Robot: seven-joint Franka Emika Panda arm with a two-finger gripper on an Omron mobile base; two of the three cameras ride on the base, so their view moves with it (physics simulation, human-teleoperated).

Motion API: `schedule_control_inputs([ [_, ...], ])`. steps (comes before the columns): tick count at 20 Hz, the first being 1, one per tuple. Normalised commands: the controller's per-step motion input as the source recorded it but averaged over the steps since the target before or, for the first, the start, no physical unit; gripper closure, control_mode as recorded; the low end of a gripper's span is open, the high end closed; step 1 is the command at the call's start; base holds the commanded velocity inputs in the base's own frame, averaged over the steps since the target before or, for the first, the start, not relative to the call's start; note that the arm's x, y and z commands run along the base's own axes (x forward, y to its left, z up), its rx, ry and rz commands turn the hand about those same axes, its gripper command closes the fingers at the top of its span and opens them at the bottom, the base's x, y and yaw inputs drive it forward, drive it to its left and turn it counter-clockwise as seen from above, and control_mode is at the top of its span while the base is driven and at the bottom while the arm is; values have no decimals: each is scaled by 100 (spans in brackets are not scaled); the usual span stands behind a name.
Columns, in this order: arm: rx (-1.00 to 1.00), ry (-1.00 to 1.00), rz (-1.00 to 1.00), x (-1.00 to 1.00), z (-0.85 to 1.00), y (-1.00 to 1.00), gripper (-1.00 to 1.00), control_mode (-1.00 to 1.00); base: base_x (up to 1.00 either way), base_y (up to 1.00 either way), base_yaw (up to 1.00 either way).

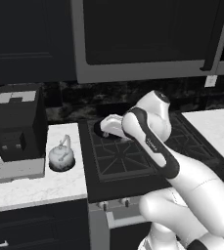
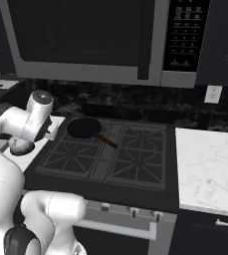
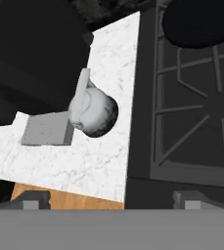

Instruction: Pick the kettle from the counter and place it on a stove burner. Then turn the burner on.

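Note:
The kettle point(image 1: 61, 156) is small, round and silvery, and stands upright on the white marble counter point(image 1: 40, 185) just left of the stove, beside the coffee machine's base. From the hand view I look down on the kettle point(image 3: 94, 111), ahead and left of my gripper point(image 3: 111, 200). The gripper is open, its fingertips point(image 3: 34, 199) wide apart and holding nothing. It hangs well above the counter point(image 3: 108, 161) and the stove's front left corner. The nearest stove burner point(image 3: 201, 112) is a bare black grate; from the right base view this stove burner point(image 2: 68, 154) sits front left. My arm partly hides the kettle point(image 2: 20, 146).
A big black coffee machine point(image 1: 18, 127) stands on a grey tray point(image 3: 47, 129) just left of the kettle. A round black pan point(image 2: 84, 127) with a brown handle occupies the rear left burner. Knobs point(image 2: 130, 211) line the stove front. A microwave point(image 2: 85, 35) hangs overhead.

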Motion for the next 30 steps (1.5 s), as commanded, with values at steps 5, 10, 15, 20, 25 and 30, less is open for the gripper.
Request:
schedule_control_inputs([
  [5,0,13,7,3,-9,40,-100,-100,0,0,0],
  [10,0,1,4,21,-23,42,-100,-100,0,0,0],
  [15,0,2,1,36,-20,39,-100,-100,0,0,0],
  [20,0,5,0,51,-18,29,-100,-100,0,0,0],
  [25,0,4,0,40,-11,21,-100,-100,0,0,0],
  [30,0,0,0,30,-18,22,-100,-100,0,0,0],
])
